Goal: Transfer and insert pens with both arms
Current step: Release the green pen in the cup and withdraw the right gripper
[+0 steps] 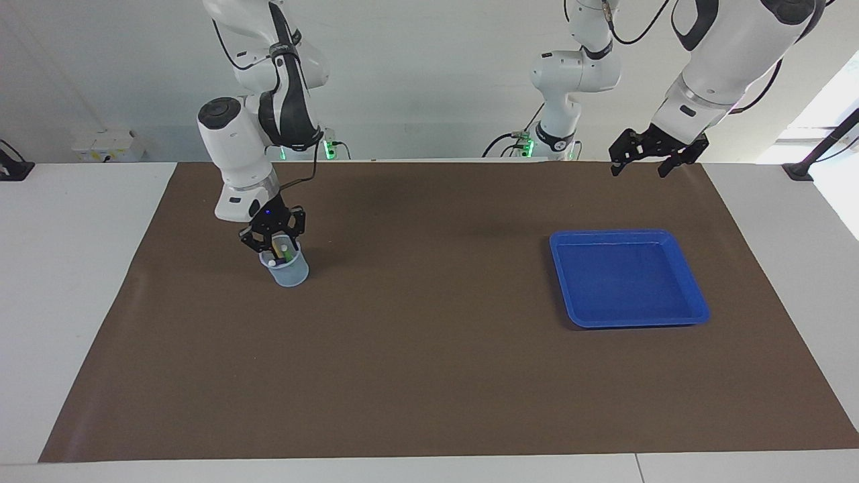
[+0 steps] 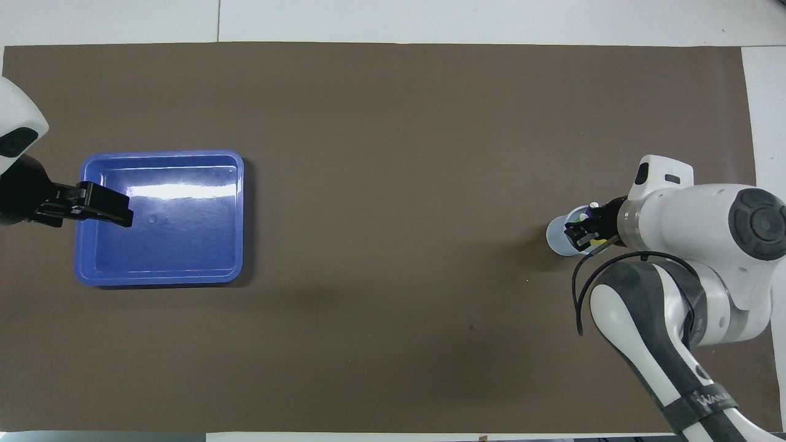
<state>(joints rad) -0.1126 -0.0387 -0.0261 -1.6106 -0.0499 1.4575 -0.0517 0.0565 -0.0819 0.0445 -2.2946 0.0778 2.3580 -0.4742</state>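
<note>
Here the pens [image 1: 278, 253] stand bunched in a small translucent cup [image 1: 287, 270] on the brown mat [image 1: 429, 376], toward the right arm's end of the bench; yellow and green barrels and a pale tip show above the rim, the purple one only as a sliver in the overhead view. Clock-wise in the facing view, the cup sits at about 9 o'clock from the mat's middle, the blue tray [image 1: 694, 310] at about 3 o'clock, bare inside. Right hand [image 1: 274, 239] hangs directly over the cup mouth, fingertips down among the pen tops; whether they grip a pen or have let go I cannot tell. Left hand [image 1: 647, 161] is raised over the mat's edge by the robots, at about 12 o'clock from the tray, fingers spread wide, nothing in them; it waits. Risks, as I judge them: if a fingertip catches a pen top or the cup rim on the way up, the light cup could tip or be dragged and spill the pens; a pen stuck to a finger could be pulled back out.
</note>
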